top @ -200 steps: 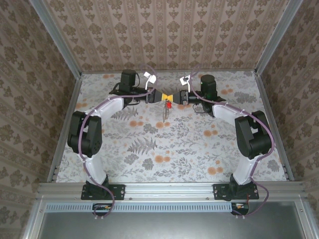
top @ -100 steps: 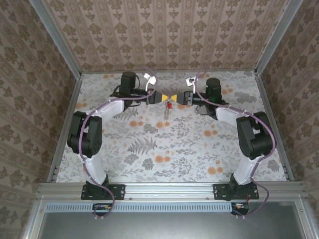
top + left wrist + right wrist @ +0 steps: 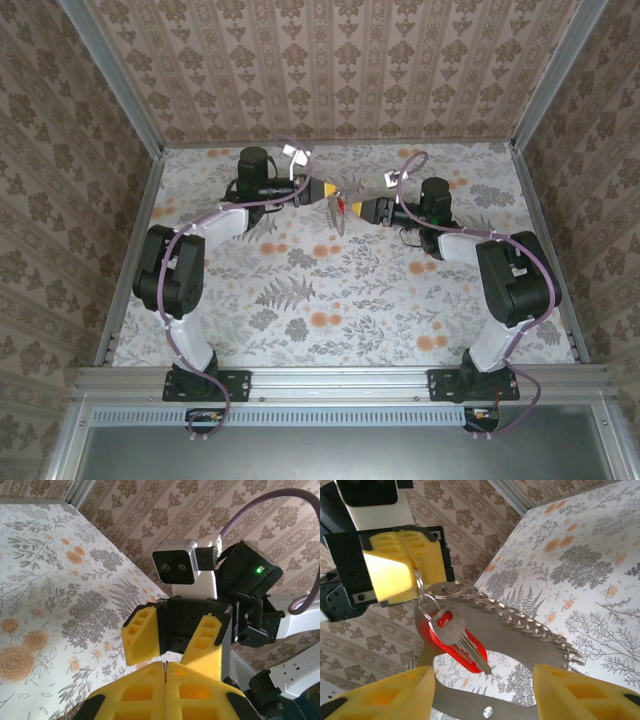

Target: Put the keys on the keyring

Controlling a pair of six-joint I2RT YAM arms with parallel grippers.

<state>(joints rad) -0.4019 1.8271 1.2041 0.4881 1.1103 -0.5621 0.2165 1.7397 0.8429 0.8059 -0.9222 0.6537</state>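
1. Backing off now: the right gripper [image 3: 175,637] was nose to nose with the left gripper [image 3: 409,566] a second ago. It has slid off toward its own side, so a gap shows between the two over the far middle of the table [image 3: 300,300].
2. Its jaws have come apart as it went. The two yellow fingers [image 3: 385,695] stand spread wide with nothing held between them.
3. Left gripper's fingers are pressed tight together, pinching a small silver ring [image 3: 418,587] at their tips.
4. Off that ring hangs the key [image 3: 457,640], head up and silver blade pointing down and away, just below the left fingertips.
5. Behind the key sits the keyring [image 3: 520,645], the flat grey-brown loop with floral table showing through its hollow. A bright chain [image 3: 530,626] drapes across its upper edge.
6. I can't make out whether the loop itself reaches into the left pinch.
7. Seen from the right wrist, the whole bunch dangles in front of the open right fingers, the loop's lower edge dropping down between them, and neither finger is touching it.
8. From overhead, the red speck sits between the two grippers, closer to the left one.
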